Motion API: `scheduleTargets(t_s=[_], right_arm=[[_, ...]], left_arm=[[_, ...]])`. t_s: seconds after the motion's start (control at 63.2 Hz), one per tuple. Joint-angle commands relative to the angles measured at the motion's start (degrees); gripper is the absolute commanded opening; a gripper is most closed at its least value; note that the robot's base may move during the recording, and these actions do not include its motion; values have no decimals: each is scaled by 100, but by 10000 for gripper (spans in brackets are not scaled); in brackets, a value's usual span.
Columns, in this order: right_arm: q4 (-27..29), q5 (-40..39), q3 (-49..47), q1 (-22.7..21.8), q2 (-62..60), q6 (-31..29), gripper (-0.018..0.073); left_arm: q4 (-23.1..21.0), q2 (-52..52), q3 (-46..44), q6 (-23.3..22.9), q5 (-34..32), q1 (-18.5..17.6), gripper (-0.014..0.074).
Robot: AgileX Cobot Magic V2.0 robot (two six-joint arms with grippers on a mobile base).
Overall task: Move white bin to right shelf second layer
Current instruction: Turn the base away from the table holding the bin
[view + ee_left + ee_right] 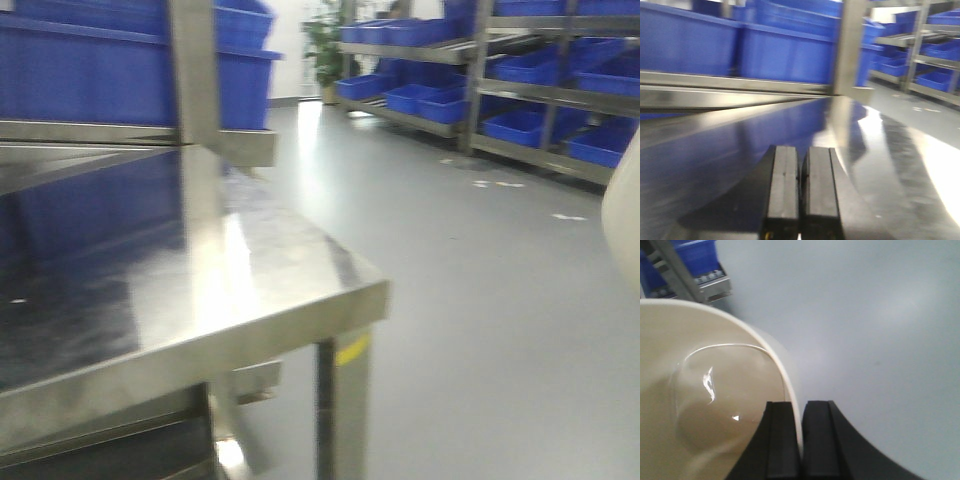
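1. The right tool point(801, 415) is clenched on the wall of the white bin point(710, 405). One finger is inside the mouth, the other is outside, and the rim is pinched between them.
2. The white bin hangs in the air over the grey floor point(865, 330), with its open mouth turned toward the wrist camera. In the front view only a curved cream sliver of it shows at the right edge point(622, 200), well apart from the surface.
3. The left tool point(800, 165) is closed with its pads pressed together and nothing between them. It is low over the shiny steel surface point(890, 150).
4. The near corner of the surface reflects blue, and a yellow mark point(352, 349) sits on the leg below it.
5. On the level above the surface, blue crates point(90, 70) stand behind a steel upright point(195, 70).
6. Past the bin's rim, the right wrist view shows a rack corner point(710, 282) with small rollers. Which level it belongs to cannot be told.
7. Farthest off, across the floor, long racks point(520, 95) carry more blue crates, and a potted plant point(325, 45) stands beside them.
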Motion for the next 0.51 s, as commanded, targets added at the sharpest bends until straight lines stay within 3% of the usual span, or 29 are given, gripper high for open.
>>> scheduleTargets(t_s=[0.0, 0.491], right_arm=[[-2, -453, -167, -21, -4, 9, 67], [-2, -453, -167, -21, -4, 9, 67]], left_arm=[[-30, -87, 156, -30, -476, -36, 85], [-30, -87, 156, -30, -476, -36, 85]])
